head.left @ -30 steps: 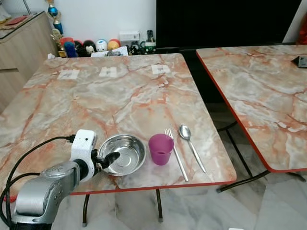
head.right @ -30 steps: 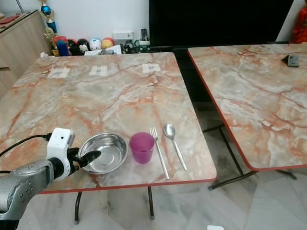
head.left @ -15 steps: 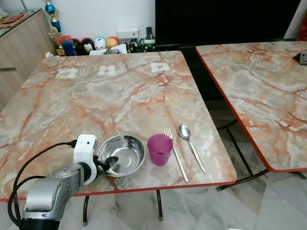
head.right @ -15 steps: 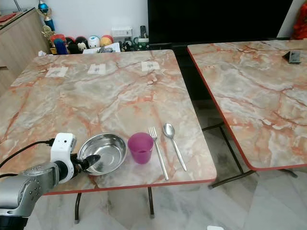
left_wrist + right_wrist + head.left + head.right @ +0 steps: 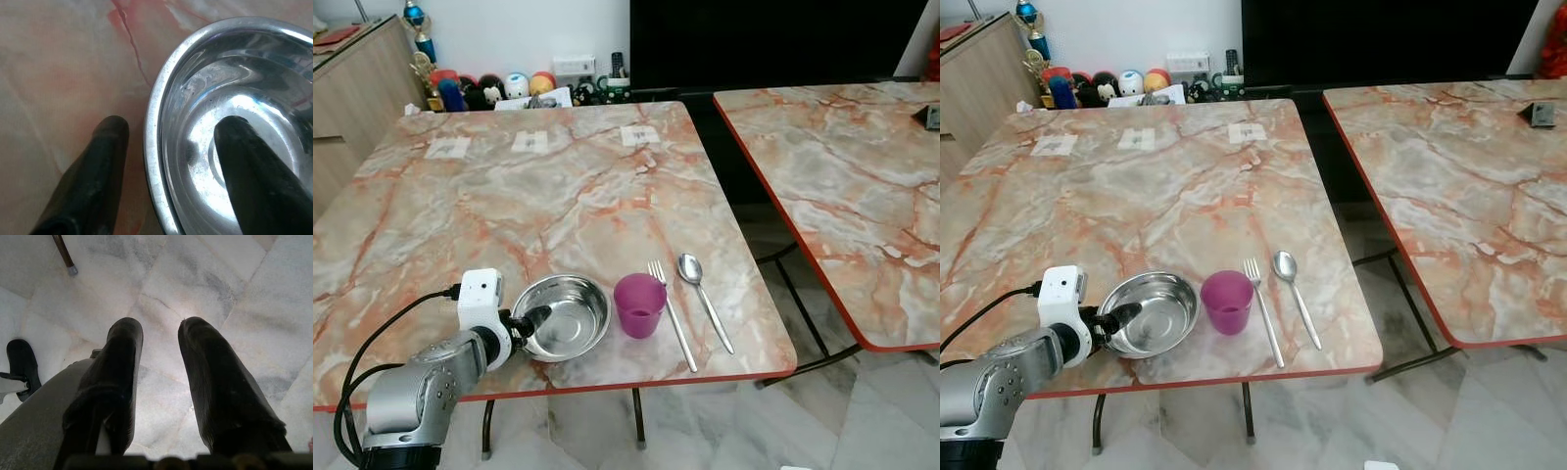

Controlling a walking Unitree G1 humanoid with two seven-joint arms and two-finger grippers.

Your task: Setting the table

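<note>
A steel bowl (image 5: 563, 315) sits near the front edge of the marble table (image 5: 558, 186). To its right stand a purple cup (image 5: 639, 305), a fork (image 5: 672, 313) and a spoon (image 5: 702, 297), side by side. My left gripper (image 5: 536, 318) is at the bowl's left rim. In the left wrist view the gripper (image 5: 168, 132) is open and straddles the rim of the bowl (image 5: 234, 88): one finger (image 5: 98, 161) is outside on the table, the other inside. My right gripper (image 5: 159, 333) hangs open over the floor.
A second marble table (image 5: 842, 176) stands to the right, across a narrow gap. Paper labels (image 5: 533, 143) lie at the near table's far edge. Toys (image 5: 489, 90) line the wall behind, and a wooden cabinet (image 5: 352, 88) stands at the back left.
My left gripper has shifted slightly at the bowl's rim. The bowl, cup, fork and spoon have stayed in place.
</note>
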